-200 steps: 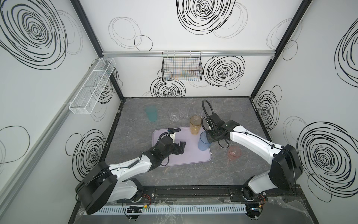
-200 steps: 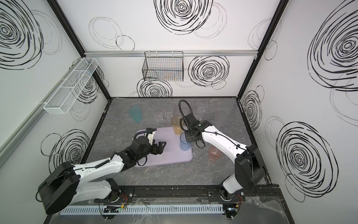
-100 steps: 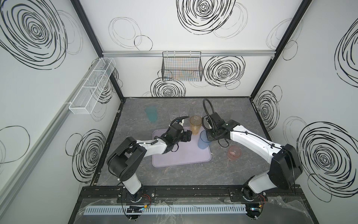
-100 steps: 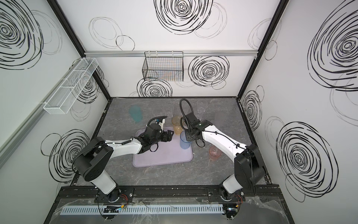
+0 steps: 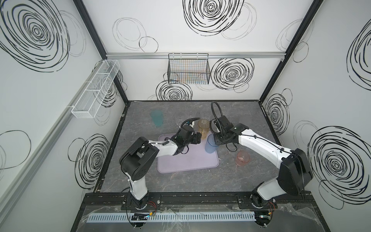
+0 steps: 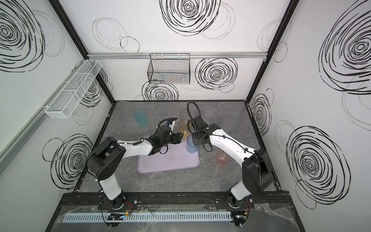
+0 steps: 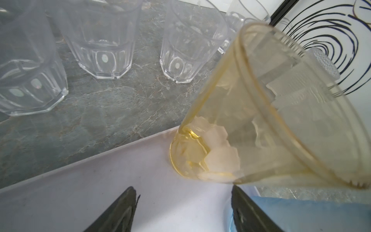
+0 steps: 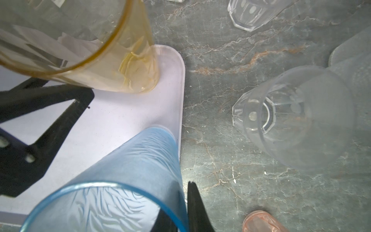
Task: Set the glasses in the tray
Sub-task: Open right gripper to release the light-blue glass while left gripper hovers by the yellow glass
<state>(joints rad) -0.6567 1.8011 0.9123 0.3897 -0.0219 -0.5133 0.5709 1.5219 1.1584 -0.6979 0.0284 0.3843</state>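
Shift: left claw (image 5: 198,138) is crossing from mid-tray to amber glass (image 5: 203,129) on tray's (image 5: 190,162) 1 o'clock corner, jaws narrowing but apart, empty. Right claw (image 5: 215,141) is still pinching blue glass (image 5: 210,146) at 2 o'clock; both glasses are already standing in tray.

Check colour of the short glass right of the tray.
The short glass is pink, clearest in a top view.

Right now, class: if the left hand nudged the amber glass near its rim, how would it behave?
The amber glass is tall with a narrower base, so it would probably tip. It looks thin-walled and see-through, so likely light. Its smooth wall may slip.
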